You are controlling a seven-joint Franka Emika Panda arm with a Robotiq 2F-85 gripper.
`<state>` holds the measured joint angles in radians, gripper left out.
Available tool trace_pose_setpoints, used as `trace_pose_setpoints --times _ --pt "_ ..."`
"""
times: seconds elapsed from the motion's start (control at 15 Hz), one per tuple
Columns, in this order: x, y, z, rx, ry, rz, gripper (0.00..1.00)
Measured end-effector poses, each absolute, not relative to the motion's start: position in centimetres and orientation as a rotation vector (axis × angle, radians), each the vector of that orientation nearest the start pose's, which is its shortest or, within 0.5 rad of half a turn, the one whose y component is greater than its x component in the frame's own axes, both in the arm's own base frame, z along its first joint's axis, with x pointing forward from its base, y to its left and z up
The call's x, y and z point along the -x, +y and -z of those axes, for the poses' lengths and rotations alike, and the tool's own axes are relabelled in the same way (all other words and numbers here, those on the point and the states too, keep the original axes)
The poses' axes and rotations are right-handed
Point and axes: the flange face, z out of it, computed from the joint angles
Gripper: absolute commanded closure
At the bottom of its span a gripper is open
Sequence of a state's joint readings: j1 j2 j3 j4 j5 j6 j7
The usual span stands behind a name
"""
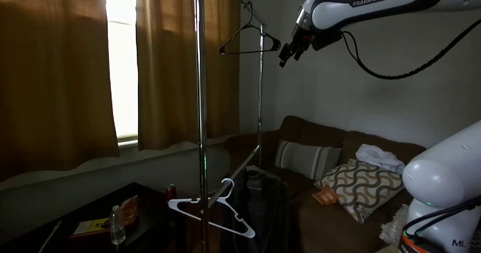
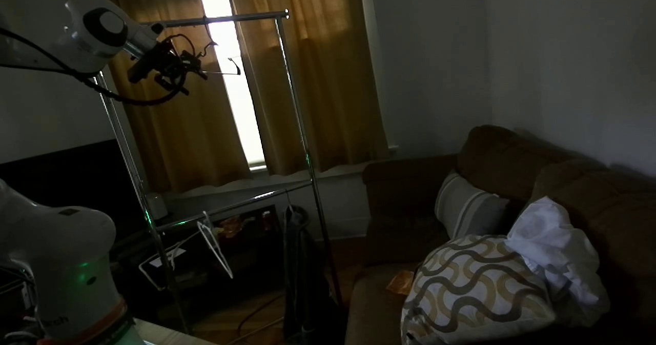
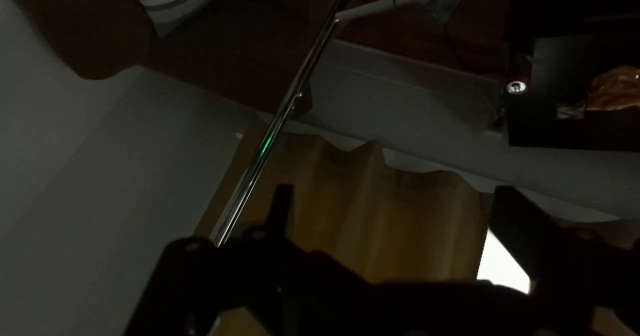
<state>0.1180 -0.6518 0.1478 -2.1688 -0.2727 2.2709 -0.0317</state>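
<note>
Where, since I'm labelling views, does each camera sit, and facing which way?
Exterior view: off-robot, facing rack and window; arm and hand at image right.
Exterior view: off-robot, facing rack and sofa; arm and hand at image left.
Wrist view: wrist-mounted, facing curtain and post past open fingers.
Both exterior views share rack and dark hanger.

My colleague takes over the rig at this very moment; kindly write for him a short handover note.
Gripper: open, holding nothing.
Dark hanger: hung on the top rail, near the gripper; whether they touch is unclear.
White hanger: hung on the lower rail.
Done: the open gripper stands by the dark hanger.
Left: a grip on that hanger, if wanted; none is made yet.
</note>
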Motion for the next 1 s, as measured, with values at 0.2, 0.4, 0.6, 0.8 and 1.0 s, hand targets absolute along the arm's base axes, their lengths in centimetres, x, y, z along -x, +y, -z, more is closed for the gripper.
trace_pose_setpoints --times 0.2,0.4,0.6,0.8,1.0 --pt "-37.2 13.0 -73.1 3.027 -0.562 1.354 0.0" --pt "-37.1 14.2 -74.4 2.952 -0.522 1.432 0.0" --pt "-37.5 14.9 -75.6 2.887 -0.51 1.517 0.0" --pt "-38.8 14.7 -76.7 2.824 -0.496 1.61 0.0" --pt "-40.6 14.1 -77.6 2.773 -0.47 1.686 0.0"
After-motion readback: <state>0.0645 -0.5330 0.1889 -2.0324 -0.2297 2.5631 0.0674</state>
